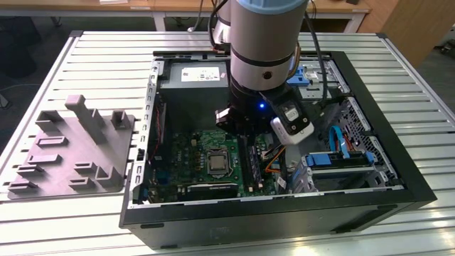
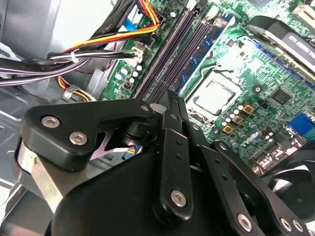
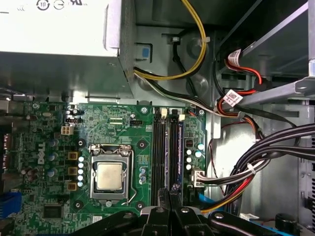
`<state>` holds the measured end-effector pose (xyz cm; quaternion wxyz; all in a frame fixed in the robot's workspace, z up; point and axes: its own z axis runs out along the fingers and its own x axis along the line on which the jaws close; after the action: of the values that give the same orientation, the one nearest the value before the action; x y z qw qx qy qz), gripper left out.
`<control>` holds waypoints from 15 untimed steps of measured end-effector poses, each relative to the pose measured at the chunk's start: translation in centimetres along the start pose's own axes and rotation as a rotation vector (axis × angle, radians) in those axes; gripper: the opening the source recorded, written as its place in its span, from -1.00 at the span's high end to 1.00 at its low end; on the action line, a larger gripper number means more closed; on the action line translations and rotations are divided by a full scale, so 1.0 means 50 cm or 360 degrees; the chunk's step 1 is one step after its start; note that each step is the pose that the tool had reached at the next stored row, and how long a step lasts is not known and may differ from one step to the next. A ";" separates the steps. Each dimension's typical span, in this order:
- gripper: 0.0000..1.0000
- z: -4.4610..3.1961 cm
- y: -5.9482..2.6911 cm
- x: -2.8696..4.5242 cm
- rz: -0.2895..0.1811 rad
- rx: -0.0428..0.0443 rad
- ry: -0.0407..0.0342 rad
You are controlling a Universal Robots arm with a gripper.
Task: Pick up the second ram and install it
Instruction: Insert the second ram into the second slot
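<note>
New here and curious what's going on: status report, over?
Gripper low over the memory slots. One ram board seated in a slot beside its tip. Cable bundle alongside, clear of the slots.

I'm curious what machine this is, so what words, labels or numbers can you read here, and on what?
No text here can be quoted with confidence.
White sticker on the grey metal power supply box: print too small to read.
White tag on the red and black cable: blurred.
Green motherboard: its white markings are too small to read.
</note>
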<state>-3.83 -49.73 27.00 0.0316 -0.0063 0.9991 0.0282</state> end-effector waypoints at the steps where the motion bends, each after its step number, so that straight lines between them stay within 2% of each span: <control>1: 0.77 0.001 0.000 0.000 0.0000 0.0000 0.0000; 15: 0.77 0.027 0.007 0.000 0.0002 0.0000 0.0000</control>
<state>-3.74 -49.32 25.65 0.0317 -0.0057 0.9991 0.0284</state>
